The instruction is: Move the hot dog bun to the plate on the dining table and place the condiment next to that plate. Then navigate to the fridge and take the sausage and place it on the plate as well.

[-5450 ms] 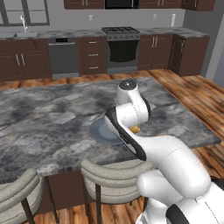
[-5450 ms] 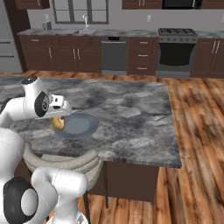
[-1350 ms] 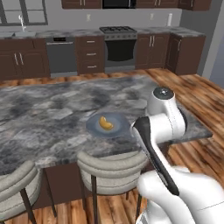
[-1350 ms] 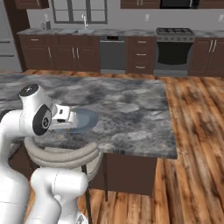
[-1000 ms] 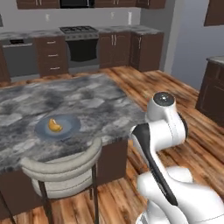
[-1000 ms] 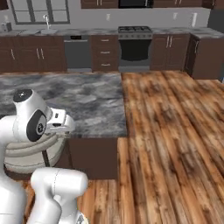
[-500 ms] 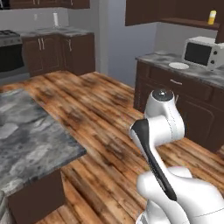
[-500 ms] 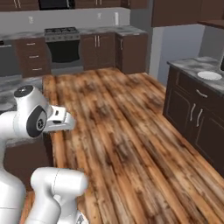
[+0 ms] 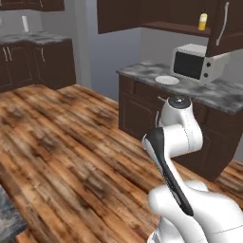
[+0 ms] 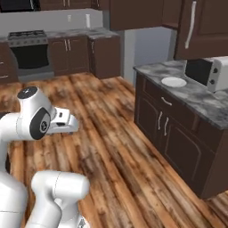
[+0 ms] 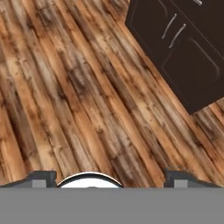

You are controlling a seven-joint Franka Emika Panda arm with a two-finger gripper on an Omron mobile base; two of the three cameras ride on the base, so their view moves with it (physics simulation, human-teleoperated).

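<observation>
My gripper (image 11: pixel 113 178) is open, its two dark fingertips (image 11: pixel 43 177) wide apart over bare wooden floor, with nothing between them. The arm is folded close above the base. The condiment (image 9: pixel 202 21), a small yellow bottle, stands on a high shelf above the microwave at the far right, well away from the gripper. A grey marbled corner of the dining table (image 9: pixel 7 213) shows at the lower left. The hot dog bun, the plate, the fridge and the sausage are out of view.
A dark cabinet run with a grey stone counter (image 9: pixel 142 71) (image 10: pixel 200 100) carries a microwave (image 9: pixel 194 61) (image 10: pixel 207 71) and a bright white plate (image 9: pixel 167 79) (image 10: pixel 173 81). A stove (image 10: pixel 26 49) stands at the far wall. Wooden floor (image 11: pixel 87 87) lies open ahead.
The whole picture has swung: the base turned right, away from the island with the plate and bun, and the microwave counter now faces me. The gripper stayed open.
</observation>
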